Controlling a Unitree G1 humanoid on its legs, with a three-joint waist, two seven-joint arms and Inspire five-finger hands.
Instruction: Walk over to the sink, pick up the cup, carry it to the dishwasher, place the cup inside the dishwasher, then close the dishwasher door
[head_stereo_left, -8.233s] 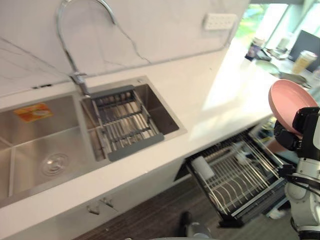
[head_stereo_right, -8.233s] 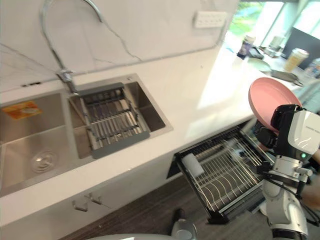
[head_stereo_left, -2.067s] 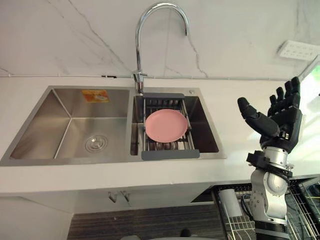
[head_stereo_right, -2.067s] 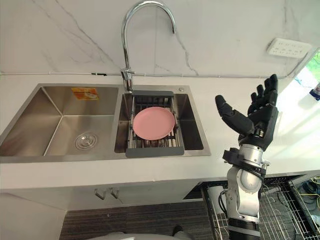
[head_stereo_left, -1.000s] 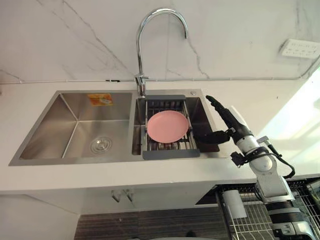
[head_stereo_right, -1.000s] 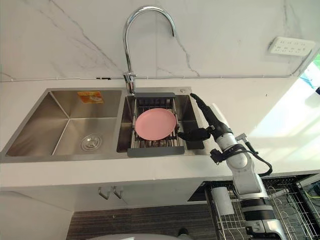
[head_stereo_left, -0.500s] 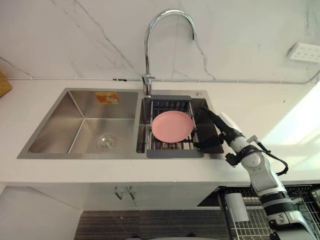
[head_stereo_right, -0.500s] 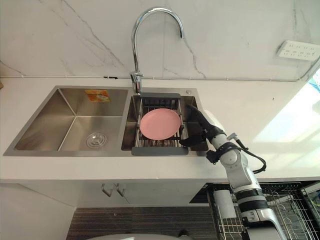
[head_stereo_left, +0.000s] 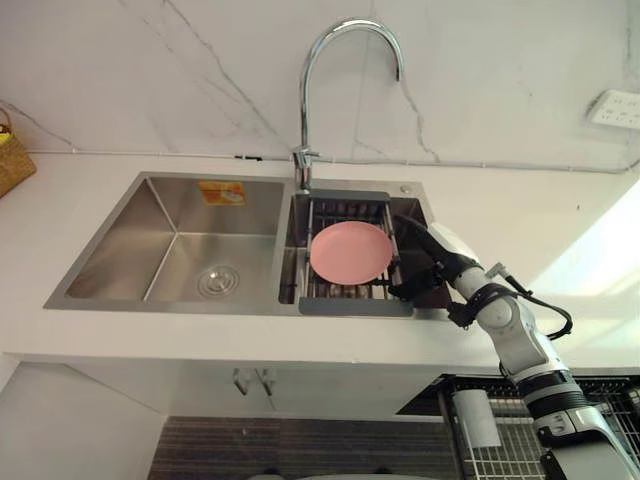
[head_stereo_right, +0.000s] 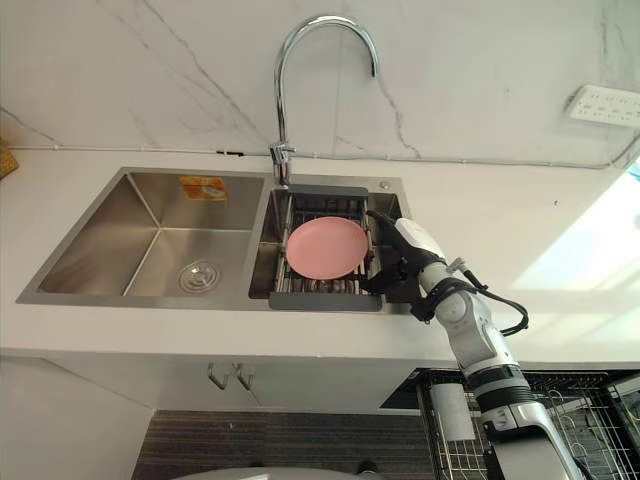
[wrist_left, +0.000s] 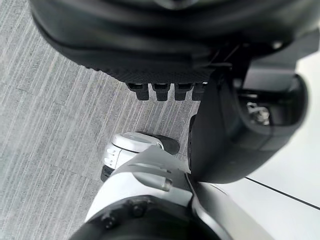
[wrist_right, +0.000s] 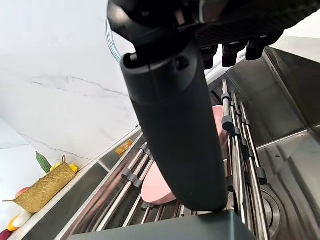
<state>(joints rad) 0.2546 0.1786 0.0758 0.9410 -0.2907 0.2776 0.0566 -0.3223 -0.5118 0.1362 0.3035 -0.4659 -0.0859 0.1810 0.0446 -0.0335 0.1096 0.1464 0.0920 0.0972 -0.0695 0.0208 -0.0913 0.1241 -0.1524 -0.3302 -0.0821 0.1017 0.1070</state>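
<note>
Tabletop white, carrying double sink | grey drain rack spans right basin | pink plate lies flat on rack, in neither of my hands | my right hand released, fingers straight over rack's right rail, just beside plate, contact not confirmed | my left hand relaxed, holding nothing, above floor.

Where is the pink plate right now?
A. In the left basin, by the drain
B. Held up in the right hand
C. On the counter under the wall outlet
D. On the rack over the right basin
D: the pink plate lies flat on the rack over the right basin, with the right hand open beside it at the rack's right edge.
</note>
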